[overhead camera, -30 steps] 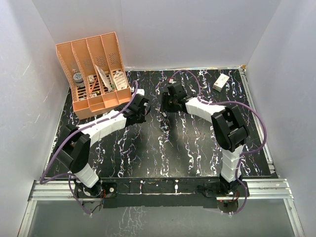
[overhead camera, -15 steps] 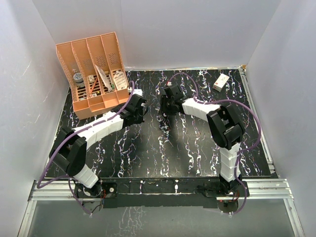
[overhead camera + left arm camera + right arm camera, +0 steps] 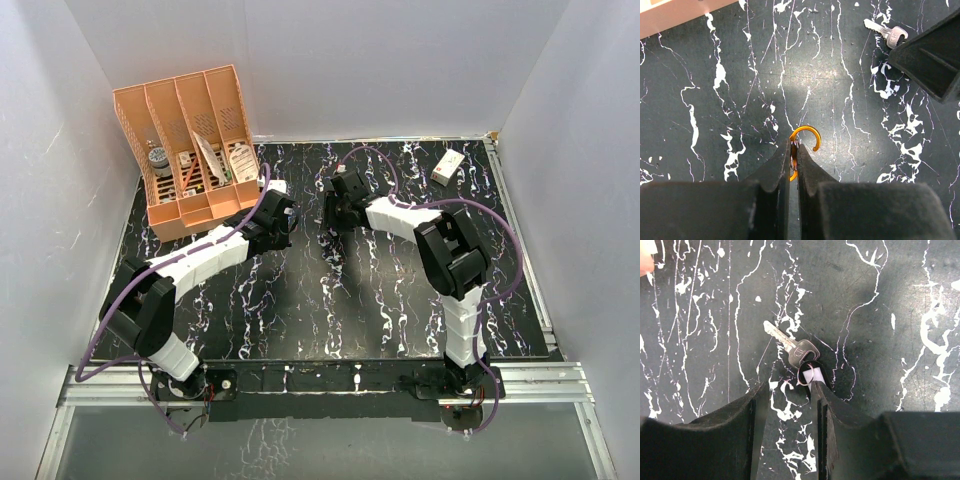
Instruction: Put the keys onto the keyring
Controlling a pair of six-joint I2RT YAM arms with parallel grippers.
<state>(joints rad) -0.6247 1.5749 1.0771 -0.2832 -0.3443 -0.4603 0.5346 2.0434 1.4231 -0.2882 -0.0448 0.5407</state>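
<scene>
In the left wrist view my left gripper (image 3: 794,148) is shut on the small orange S-shaped keyring (image 3: 808,133). Its upper hook sticks out past the fingertips, low over the black marbled mat. The silvery key (image 3: 886,32) lies on the mat at the far right, next to my right gripper's black finger (image 3: 930,60). In the right wrist view my right gripper (image 3: 788,390) is open over the mat. The key (image 3: 792,347) lies just beyond its tips, with a thin wire ring and a black tag with a white label (image 3: 809,375) attached. The right fingertip (image 3: 821,390) overlaps the tag. In the top view both grippers, left (image 3: 281,214) and right (image 3: 336,200), face each other across a gap at the mat's middle back.
A large orange slotted organizer (image 3: 190,150) holding small items leans at the back left, close behind my left arm. A white rectangular box with a red mark (image 3: 448,166) lies at the back right. White walls enclose the mat on three sides.
My right gripper has shifted a little left, toward the left gripper. My left gripper has edged slightly left and back, still shut on the keyring.
</scene>
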